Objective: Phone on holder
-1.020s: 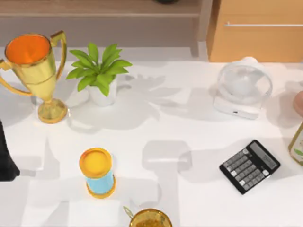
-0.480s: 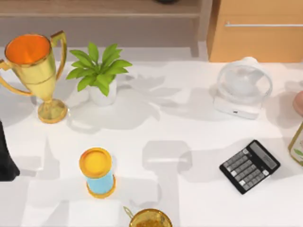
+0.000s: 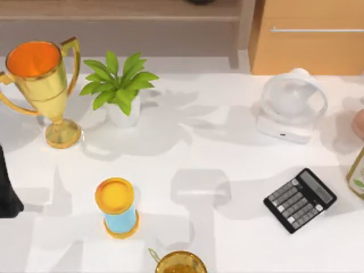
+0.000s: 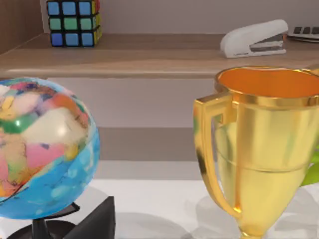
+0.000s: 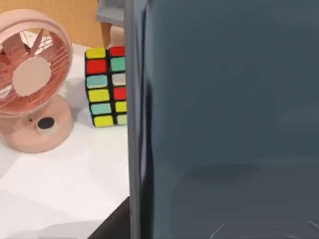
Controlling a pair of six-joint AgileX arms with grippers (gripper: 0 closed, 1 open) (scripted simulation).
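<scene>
From above, our white table (image 3: 227, 244) carries a gold trophy (image 3: 42, 85) at the far left, a potted plant (image 3: 119, 91) just beside it, and a clear white fan (image 3: 291, 105) toward the right. A yellow-capped blue cylinder (image 3: 118, 207) stands in the near left part, with a gold cup (image 3: 180, 263) cut by the near edge just to its right. A black calculator (image 3: 300, 199) lies tilted at the near right. The widest bare stretch is the middle of the table, between the cylinder and the calculator. A dark shape (image 3: 7, 190) sits at the left edge; a bottle (image 3: 358, 173) and a pink object (image 3: 359, 124) are cut off at the right edge.

Our left wrist camera looks past a colourful globe (image 4: 42, 147) on a dark stand toward the trophy (image 4: 259, 149). Behind them a wooden shelf (image 4: 149, 55) holds a puzzle cube (image 4: 73, 22) and a white stapler (image 4: 255, 39).

In our right wrist camera the phone (image 5: 229, 119) is very close to the lens: a dark grey-blue glossy slab, upright, with a straight long edge. Beyond that edge, on the table, stand a pink fan (image 5: 32, 84) and a second puzzle cube (image 5: 105, 87) just beside it. We cannot tell whether either gripper is released or clenched, nor what holds the phone.
</scene>
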